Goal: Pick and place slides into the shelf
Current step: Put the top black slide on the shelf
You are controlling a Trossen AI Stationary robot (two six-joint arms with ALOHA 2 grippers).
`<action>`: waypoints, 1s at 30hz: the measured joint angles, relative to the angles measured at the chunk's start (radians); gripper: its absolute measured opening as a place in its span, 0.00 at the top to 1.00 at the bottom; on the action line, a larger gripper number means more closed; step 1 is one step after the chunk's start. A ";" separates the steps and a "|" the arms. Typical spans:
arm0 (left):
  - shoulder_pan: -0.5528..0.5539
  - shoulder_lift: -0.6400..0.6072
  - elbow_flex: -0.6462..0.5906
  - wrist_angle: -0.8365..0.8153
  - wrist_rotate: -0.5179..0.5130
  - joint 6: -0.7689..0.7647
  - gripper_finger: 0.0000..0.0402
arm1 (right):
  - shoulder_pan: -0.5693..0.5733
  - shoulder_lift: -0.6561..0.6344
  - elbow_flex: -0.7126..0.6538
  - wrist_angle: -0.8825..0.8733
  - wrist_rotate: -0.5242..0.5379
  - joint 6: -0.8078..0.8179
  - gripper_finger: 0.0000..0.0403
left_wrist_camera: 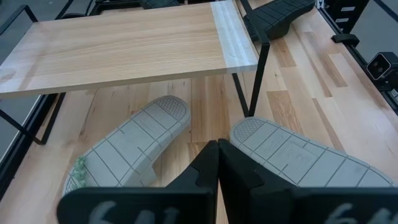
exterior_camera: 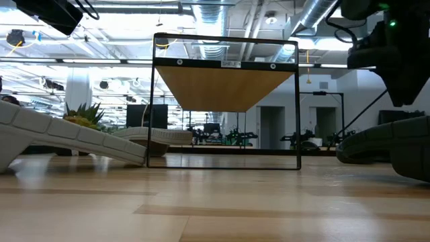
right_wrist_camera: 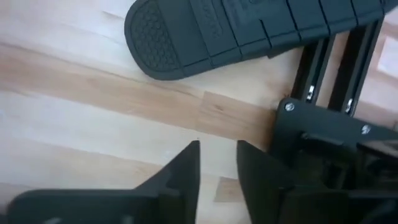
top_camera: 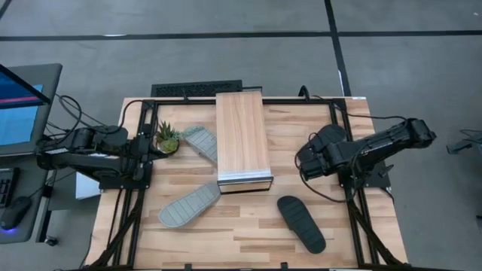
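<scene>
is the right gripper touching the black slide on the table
Apart. The high view shows the right gripper raised beside the shelf, with bare tabletop between it and the black slide.

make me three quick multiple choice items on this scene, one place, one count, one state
1. Where does the black slide lie?
A. on the table, to the robot's right
B. on top of the shelf
C. against the plant

2. How many grey slides show in the high view?
A. one
B. two
C. four

3. How is the left tool?
A. wide open
B. shut on a grey slide
C. shut and empty

Answers:
1 A: the high view shows it flat on the bare wood, right of centre.
2 B: one grey slide lies out on the table and the other sits farther back.
3 C: the left wrist view shows its fingers pressed together with nothing between them, above both grey slides.
</scene>
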 joint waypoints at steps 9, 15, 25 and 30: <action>0.000 0.000 0.000 0.000 0.000 0.000 1.00 | 0.063 -0.070 0.000 0.059 0.113 0.223 0.60; 0.000 0.000 0.000 0.000 0.000 0.000 1.00 | 0.123 -0.170 -0.086 0.126 0.211 0.365 0.60; 0.000 0.000 0.000 0.000 0.000 0.000 1.00 | 0.165 -0.338 -0.386 0.495 0.269 0.502 0.59; 0.000 0.000 0.000 0.000 0.000 0.000 1.00 | 0.165 -0.358 -0.389 0.458 0.244 0.504 0.58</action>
